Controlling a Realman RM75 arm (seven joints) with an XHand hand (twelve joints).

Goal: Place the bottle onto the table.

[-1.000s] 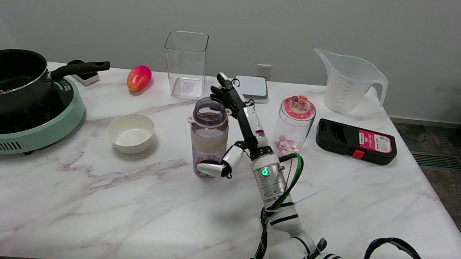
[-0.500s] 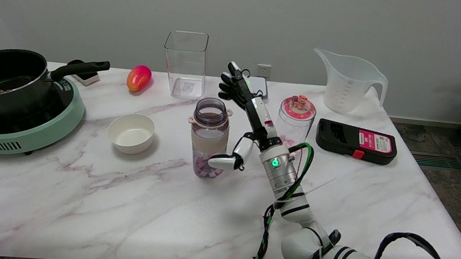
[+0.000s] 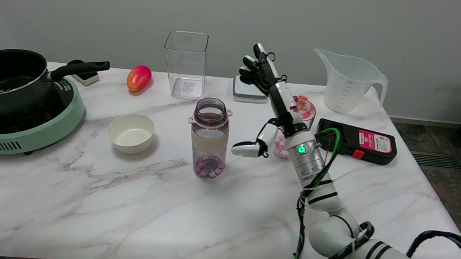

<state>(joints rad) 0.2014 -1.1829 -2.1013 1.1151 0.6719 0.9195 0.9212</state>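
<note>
White marble counter (image 3: pixel 122 203), grey wall behind. Bottle (image 3: pixel 209 137) stands upright mid-counter, lidless, pink bits at bottom; bowl (image 3: pixel 131 133) to its left, jar (image 3: pixel 300 111) to its right. Robot hand (image 3: pixel 269 110) empty, fingers spread, raised clear right of bottle. Judgement: placing done, release step; next calls for retreat without clipping jar.

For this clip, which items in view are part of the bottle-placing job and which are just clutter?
Job:
- bottle, upright on the marble table
- right hand, fingers spread, clear of the bottle

Clutter:
- white bowl
- pot on green cooker
- mango
- clear container
- measuring jug
- pink-lidded jar
- black case
</note>
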